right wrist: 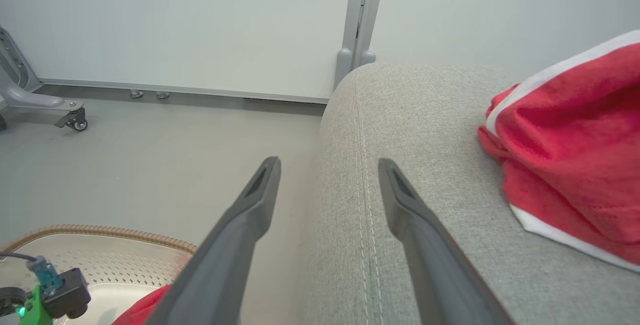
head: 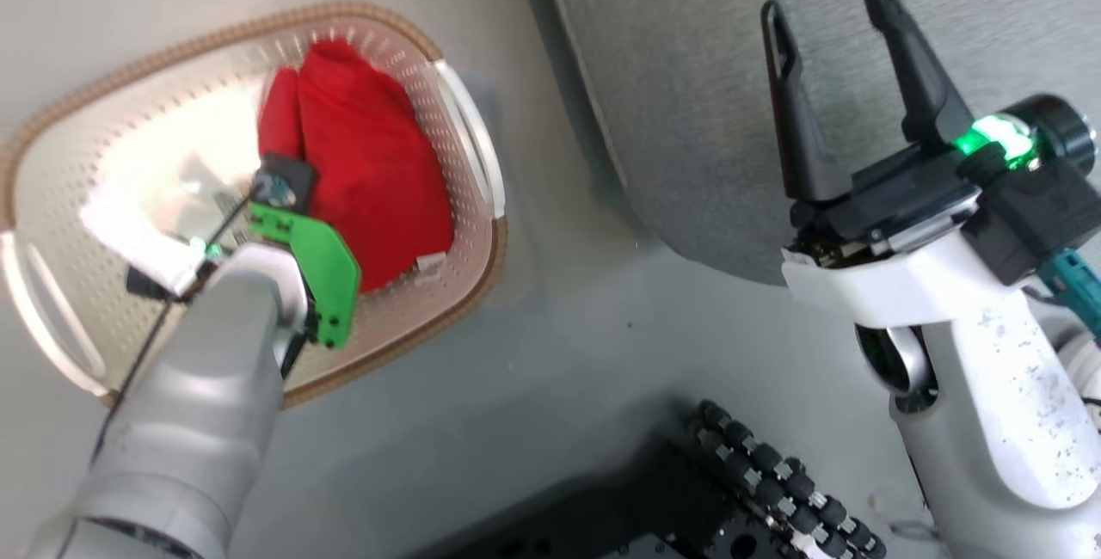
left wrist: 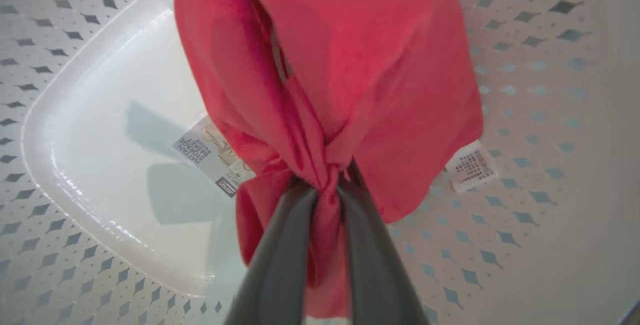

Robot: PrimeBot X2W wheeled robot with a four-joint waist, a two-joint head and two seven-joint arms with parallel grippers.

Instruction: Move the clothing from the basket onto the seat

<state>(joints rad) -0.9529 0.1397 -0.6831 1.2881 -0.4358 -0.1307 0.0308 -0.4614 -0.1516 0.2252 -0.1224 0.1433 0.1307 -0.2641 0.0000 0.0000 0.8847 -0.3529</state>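
Note:
A red garment (head: 365, 163) hangs bunched inside the cream perforated basket (head: 52, 155) with its brown woven rim. In the left wrist view my left gripper (left wrist: 327, 185) is shut on a pinched fold of this red garment (left wrist: 345, 65), whose white label tag (left wrist: 471, 166) dangles at the right; the cloth looks lifted off the basket floor (left wrist: 125, 165). My right gripper (head: 830, 17) stands open over the grey seat (head: 705, 112), nothing between its fingers. A second red garment with white trim (right wrist: 570, 165) lies on the seat (right wrist: 425, 130) to the right of my right gripper (right wrist: 327, 167).
The basket stands on a grey floor (head: 559, 344) just left of the seat's rounded corner. My wheeled base (head: 757, 482) shows at the bottom. A white wall, a vertical post (right wrist: 360, 20) and a castered grey frame (right wrist: 45, 105) lie beyond the seat.

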